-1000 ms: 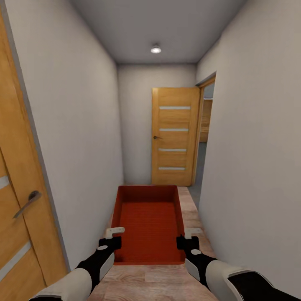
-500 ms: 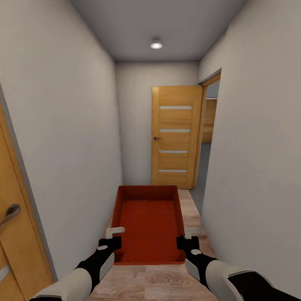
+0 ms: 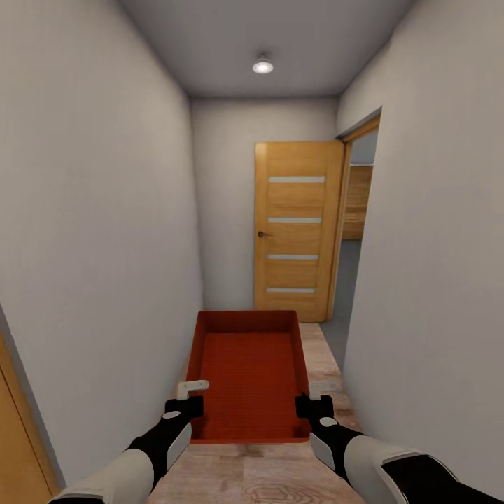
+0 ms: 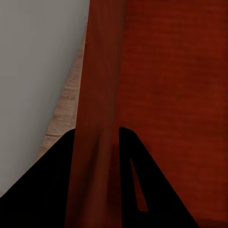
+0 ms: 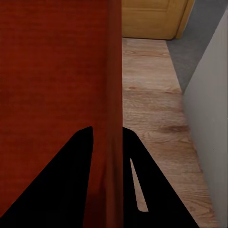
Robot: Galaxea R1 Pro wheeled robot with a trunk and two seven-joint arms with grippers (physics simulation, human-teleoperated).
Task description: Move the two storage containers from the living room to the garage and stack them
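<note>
— Red-orange, 1 container (image 3: 248, 378), held out ahead between both arms, its long axis pointing down the hallway. Who's got it?

— The left gripper (image 3: 187, 397) is clamped on its left wall, the right gripper (image 3: 316, 397) on its right wall, equally near. 1 door (image 3: 297, 227) ahead, 1 opening (image 3: 353, 238) to its right.

Each of the 2 arms has a white forearm shell, a black wrist section and a small grey oval marking. The left tool (image 3: 191, 393) and right tool (image 3: 316, 393) carry black bodies with black fingers.
</note>
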